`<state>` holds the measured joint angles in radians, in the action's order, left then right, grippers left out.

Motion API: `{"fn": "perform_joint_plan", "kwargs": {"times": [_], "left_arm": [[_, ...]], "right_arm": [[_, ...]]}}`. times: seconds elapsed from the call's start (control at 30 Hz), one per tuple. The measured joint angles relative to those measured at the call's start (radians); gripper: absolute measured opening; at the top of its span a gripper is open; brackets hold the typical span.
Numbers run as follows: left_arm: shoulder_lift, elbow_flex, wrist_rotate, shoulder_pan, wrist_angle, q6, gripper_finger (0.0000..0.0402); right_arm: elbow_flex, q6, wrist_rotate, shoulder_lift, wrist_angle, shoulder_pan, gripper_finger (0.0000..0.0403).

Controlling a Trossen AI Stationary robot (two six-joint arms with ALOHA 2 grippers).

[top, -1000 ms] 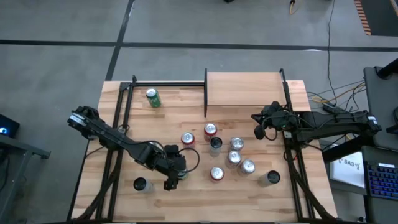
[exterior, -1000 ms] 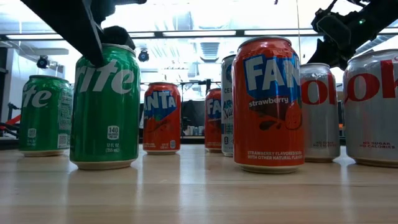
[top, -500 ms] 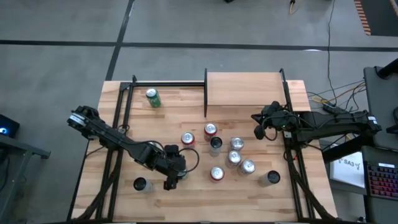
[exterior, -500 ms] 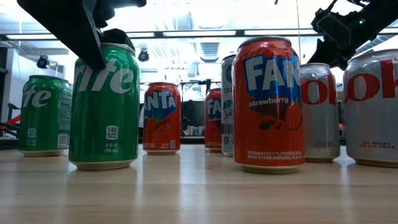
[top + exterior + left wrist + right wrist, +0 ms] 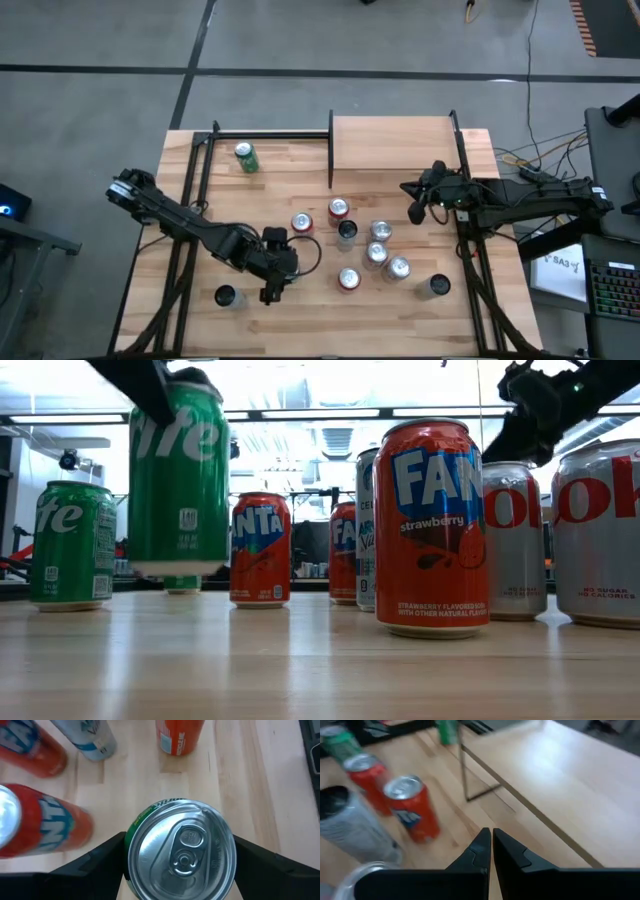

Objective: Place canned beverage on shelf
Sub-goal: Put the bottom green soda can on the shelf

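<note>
Green and silver-topped, the Sprite can (image 5: pixel 180 851) sat pinched between the left gripper's (image 5: pixel 180 857) two dark fingers (image 5: pixel 97 857), one pressed against each side of it. In the low view that can (image 5: pixel 180 475) hung clear of the tabletop (image 5: pixel 320 660), its base above the wood. The left gripper (image 5: pixel 277 272) was over the near-left part of the table, well apart from the shelf (image 5: pixel 392 150) at the far edge. The right gripper (image 5: pixel 491 851) had its jaws pressed together on nothing, hovering near the shelf's (image 5: pixel 570 780) light wood board and just beyond the cluster of standing cans (image 5: pixel 365 250).
</note>
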<state>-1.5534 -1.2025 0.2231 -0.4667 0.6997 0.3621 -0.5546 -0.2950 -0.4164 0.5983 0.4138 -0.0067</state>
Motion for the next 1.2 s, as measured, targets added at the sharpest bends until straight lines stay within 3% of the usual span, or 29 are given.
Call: {"fn": "perform_joint_plan", "kwargs": {"times": [0.27, 0.8, 1.07, 1.2], "left_arm": [[0.000, -0.132, 0.034, 0.000, 0.086, -0.123, 0.0286], [0.002, -0.396, 0.151, 0.013, 0.154, -0.437, 0.0286], [0.002, -0.472, 0.157, 0.114, 0.167, -0.580, 0.0286], [0.002, -0.502, 0.094, 0.203, 0.172, -0.655, 0.0286]], "right_arm": [[-0.048, 0.098, 0.110, 0.000, -0.121, 0.014, 0.0009], [-0.048, 0.140, 0.132, 0.004, -0.240, 0.153, 0.0009], [-0.048, 0.178, 0.129, 0.027, -0.230, 0.155, 0.0009], [-0.048, 0.196, 0.129, 0.041, -0.227, 0.155, 0.0009]]}}
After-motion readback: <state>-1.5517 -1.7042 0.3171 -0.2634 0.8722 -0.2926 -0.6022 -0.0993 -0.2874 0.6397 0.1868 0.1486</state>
